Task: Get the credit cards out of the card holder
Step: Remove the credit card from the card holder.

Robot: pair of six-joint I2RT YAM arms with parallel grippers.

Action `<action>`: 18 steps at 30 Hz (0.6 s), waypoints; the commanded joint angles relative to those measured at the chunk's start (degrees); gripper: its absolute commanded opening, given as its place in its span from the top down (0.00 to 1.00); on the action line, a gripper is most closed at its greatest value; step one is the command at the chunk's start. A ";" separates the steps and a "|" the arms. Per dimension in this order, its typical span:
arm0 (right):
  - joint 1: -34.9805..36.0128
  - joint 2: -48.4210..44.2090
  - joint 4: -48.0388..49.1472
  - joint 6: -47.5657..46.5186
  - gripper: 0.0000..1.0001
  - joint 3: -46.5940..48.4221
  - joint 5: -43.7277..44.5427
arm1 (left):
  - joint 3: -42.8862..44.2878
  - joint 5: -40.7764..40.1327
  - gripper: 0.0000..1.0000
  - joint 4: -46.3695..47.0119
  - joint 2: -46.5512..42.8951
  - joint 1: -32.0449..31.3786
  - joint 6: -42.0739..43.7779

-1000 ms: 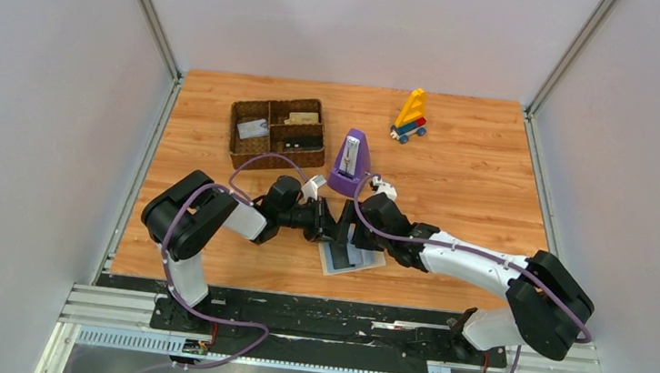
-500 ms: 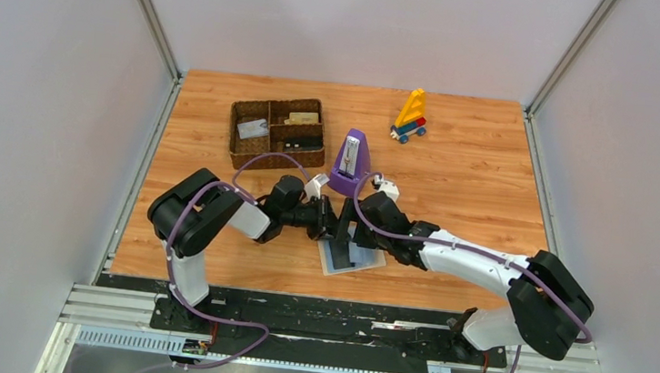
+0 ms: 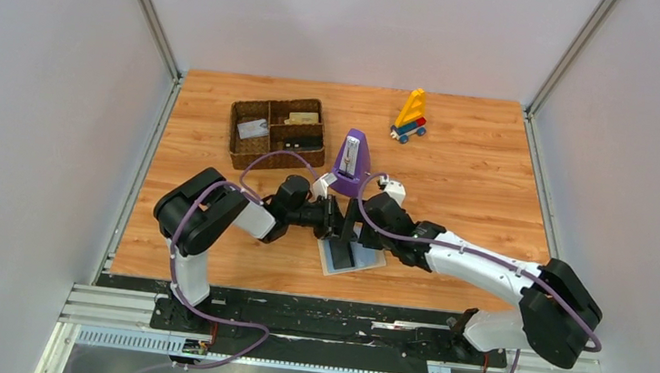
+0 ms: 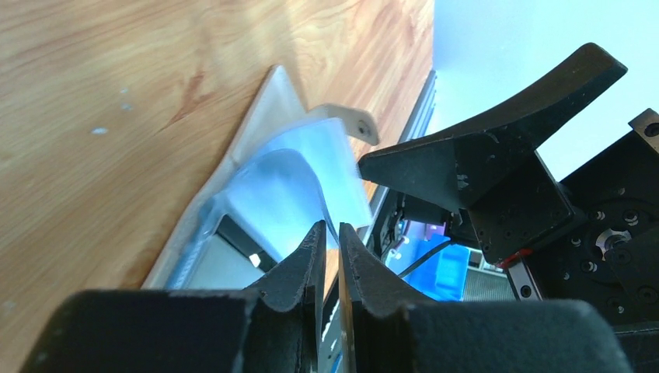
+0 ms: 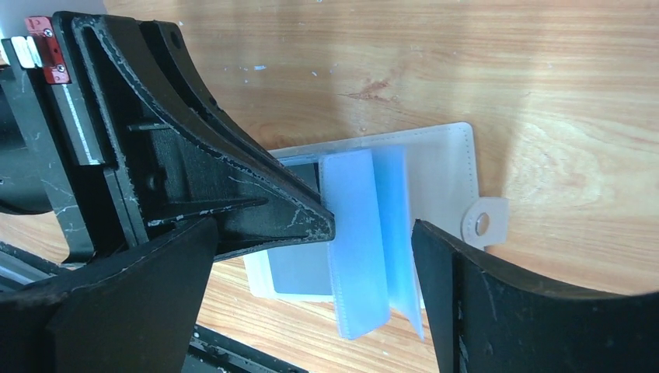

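Note:
The light-blue card holder (image 3: 334, 262) lies open on the wood near the front edge. One of its leaves (image 5: 357, 241) stands up, pinched at its edge by my left gripper (image 4: 330, 227), which is shut on it. A grey card (image 5: 299, 268) shows in a slot of the flat half. My right gripper (image 5: 313, 231) is open wide over the holder, one finger on each side of the raised leaves and of the left fingertips (image 5: 311, 221). From above, the two grippers (image 3: 338, 227) (image 3: 354, 233) meet over the holder. A tan card (image 3: 301, 117), a black card (image 3: 303, 140) and a pale card (image 3: 251, 129) lie in the tray.
A brown woven compartment tray (image 3: 237, 147) stands at the back left. A purple metronome (image 3: 350, 159) is right behind the grippers. A toy of coloured blocks (image 3: 411, 117) sits at the back right. The table's front edge and a black rail run just in front of the holder.
My right gripper's jaws have spread much wider. Both grippers have shifted slightly to the right, and the left one keeps its pinch on the leaf.

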 commanded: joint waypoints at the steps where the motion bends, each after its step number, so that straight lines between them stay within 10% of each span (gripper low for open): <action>1: 0.20 -3.97 -3.85 -1.61 0.02 3.24 2.93 | 2.83 1.96 0.81 5.65 -0.46 -1.59 -0.37; 11: 0.13 -9.83 -2.06 -4.43 0.19 1.92 -5.64 | 2.92 -1.34 0.79 -1.00 -5.70 -1.71 3.14; 18: -0.97 -8.04 3.57 -7.53 0.58 -1.37 -14.48 | 0.24 -10.92 0.81 -21.60 -17.17 -0.45 10.00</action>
